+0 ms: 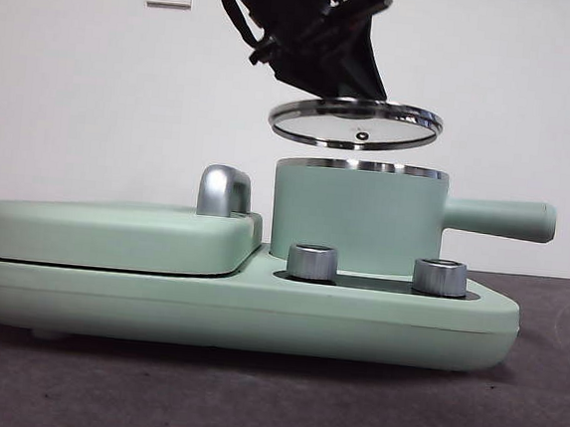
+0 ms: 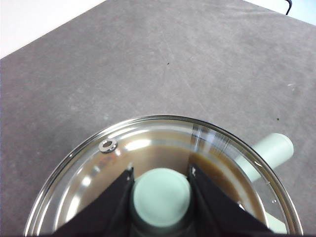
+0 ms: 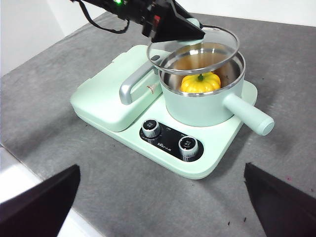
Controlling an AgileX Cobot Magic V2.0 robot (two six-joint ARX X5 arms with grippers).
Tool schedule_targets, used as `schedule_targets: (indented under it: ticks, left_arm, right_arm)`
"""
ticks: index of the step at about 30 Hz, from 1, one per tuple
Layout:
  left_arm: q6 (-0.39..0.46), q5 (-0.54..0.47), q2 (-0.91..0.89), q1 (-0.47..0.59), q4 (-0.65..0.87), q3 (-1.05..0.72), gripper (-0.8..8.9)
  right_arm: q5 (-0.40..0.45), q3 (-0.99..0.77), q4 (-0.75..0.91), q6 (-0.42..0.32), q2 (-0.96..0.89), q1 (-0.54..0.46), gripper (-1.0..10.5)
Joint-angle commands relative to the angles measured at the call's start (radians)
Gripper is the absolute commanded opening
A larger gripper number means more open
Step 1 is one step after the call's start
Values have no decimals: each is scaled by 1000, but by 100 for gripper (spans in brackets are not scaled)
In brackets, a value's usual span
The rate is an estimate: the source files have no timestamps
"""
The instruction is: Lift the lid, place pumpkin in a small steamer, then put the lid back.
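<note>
My left gripper is shut on the mint-green knob of the glass lid and holds it a little above the small steamer, slightly tilted. In the right wrist view the lid hovers over the pot with the left gripper on top. The yellow-orange pumpkin with its green stem sits inside the steamer; the pot wall hides it in the front view. My right gripper is open and empty, high above the table in front of the cooker.
The steamer stands on a mint-green cooker base with two steel dials. A flat griddle cover with a chrome handle takes the left half. The steamer's long handle sticks out to the right. Grey table surface surrounds the base.
</note>
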Motion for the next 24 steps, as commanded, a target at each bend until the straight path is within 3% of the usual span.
schedule_targets:
  ticks: [1, 8, 24]
  left_arm:
    - [7, 3, 23, -7, 46, 21, 16]
    - [53, 6, 56, -20, 60, 21, 15]
    - [53, 6, 88, -31, 56, 21, 15]
  right_arm:
    - [-3, 7, 1, 18, 2, 7, 529]
    - [-3, 7, -1, 33, 2, 7, 529]
    - [2, 7, -1, 50, 2, 7, 529]
